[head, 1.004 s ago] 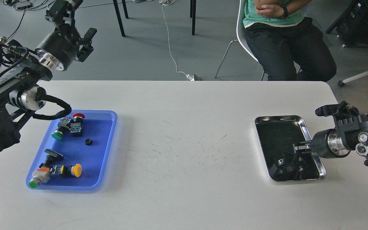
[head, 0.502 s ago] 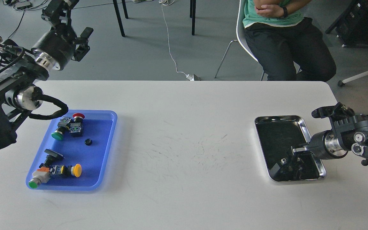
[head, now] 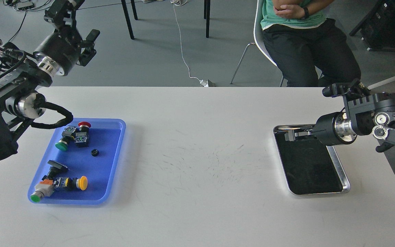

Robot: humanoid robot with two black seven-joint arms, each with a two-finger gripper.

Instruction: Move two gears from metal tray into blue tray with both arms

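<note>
One small black gear [head: 95, 152] lies in the middle of the blue tray [head: 115, 164] at the left. The metal tray [head: 339, 164] stands at the right; its dark inside shows no gear. The second gear is not visible. My right gripper [head: 290, 134] hovers over the far end of the metal tray, pointing left; its fingers look dark against the tray and I cannot tell them apart or see anything between them. My left gripper [head: 62, 8] is raised high past the table's far left edge, partly cut off by the view's top.
Several push-button switches lie in the blue tray: red and green caps [head: 72, 134] at the far end, yellow and green caps [head: 60, 185] at the near end. A seated person [head: 303, 41] is beyond the table's far edge. The white table [head: 201, 164] lies between the trays.
My right gripper has lifted out of the near end of the metal tray and moved to its far end. The small piece seen in the tray no longer shows. The left arm barely moved.
</note>
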